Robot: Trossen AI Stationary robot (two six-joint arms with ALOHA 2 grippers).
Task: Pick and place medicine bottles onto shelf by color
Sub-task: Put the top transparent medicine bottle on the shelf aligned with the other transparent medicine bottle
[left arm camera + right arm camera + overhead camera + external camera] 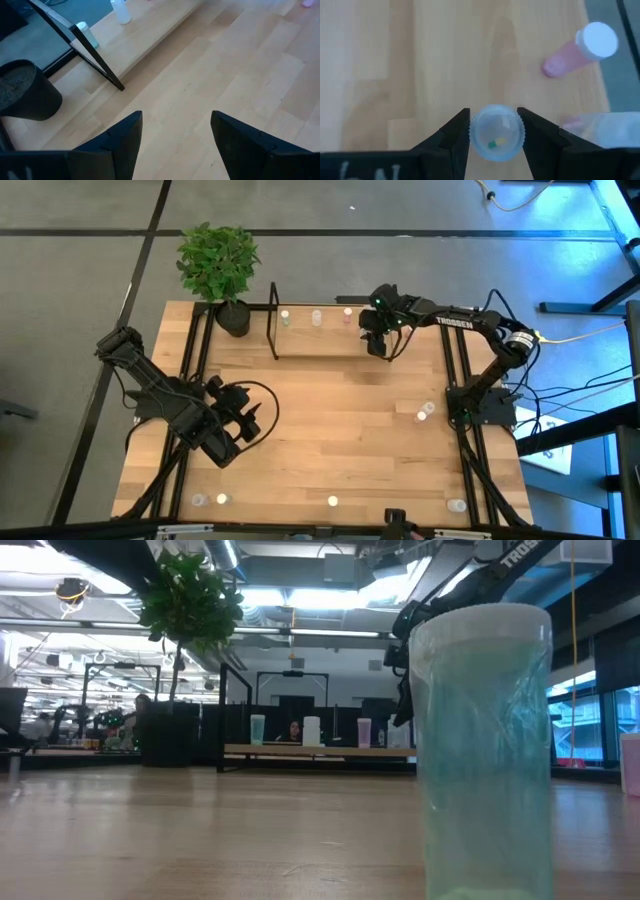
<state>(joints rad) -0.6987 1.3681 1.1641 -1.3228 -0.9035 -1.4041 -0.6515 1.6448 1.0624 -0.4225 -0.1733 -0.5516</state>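
The shelf (320,340) stands at the table's far edge. A greenish bottle (258,729), a white one (311,730) and a pink one (364,732) stand upright on its board. My right gripper (378,340) hangs over the shelf's right end, shut on a clear medicine bottle (496,132) with small pills inside. The pink bottle (580,50) stands just beyond it. My left gripper (245,418) waits open above the table's left middle, its fingers (125,142) with nothing between them. My right gripper pinches the clear bottle at its top, on the ribbed cap (476,131), one finger on each side. The fingers come from above, slanting toward the table's left. The bottle stays upright, cap up. I cannot tell whether its base touches the shelf board.
A potted plant (218,265) stands at the shelf's left end. Loose bottles lie near the right edge (424,412) and along the near edge (222,499), (332,501), (456,505). One of them (480,740) fills the low view's foreground. Bare wood spans the table's middle.
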